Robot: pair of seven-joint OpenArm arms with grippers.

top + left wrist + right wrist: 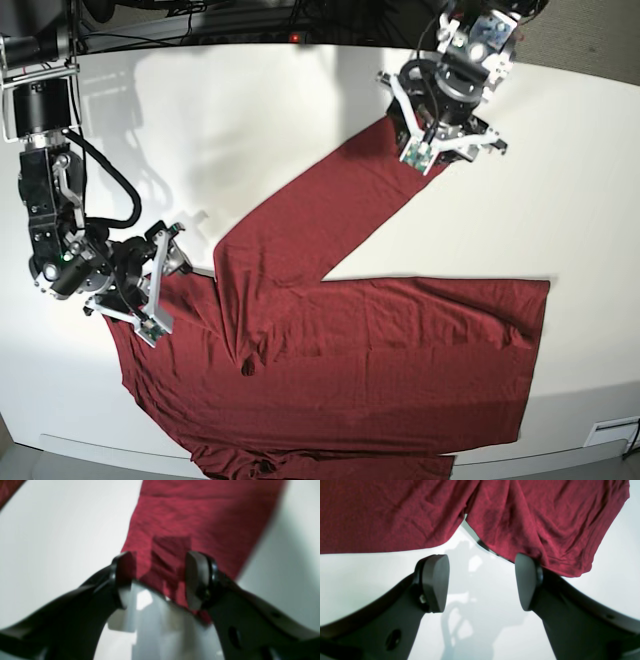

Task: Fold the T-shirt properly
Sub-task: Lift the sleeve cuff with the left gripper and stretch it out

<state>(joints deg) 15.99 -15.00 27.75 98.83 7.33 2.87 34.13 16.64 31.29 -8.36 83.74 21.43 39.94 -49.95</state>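
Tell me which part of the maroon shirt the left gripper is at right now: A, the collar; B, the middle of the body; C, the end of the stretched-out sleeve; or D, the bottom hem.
C: in the base view the left gripper sits at the far tip of the sleeve that runs diagonally from the T-shirt, and its wrist view shows the sleeve's end between the open gripper's pads.

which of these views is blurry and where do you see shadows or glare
Left wrist view: soft and smeared throughout, the dark red knit T-shirt and the left gripper jaws both fuzzy. Right wrist view: sharp, with the right gripper shadowing the glossy white table. Base view: clear, arm shadows on the tabletop.
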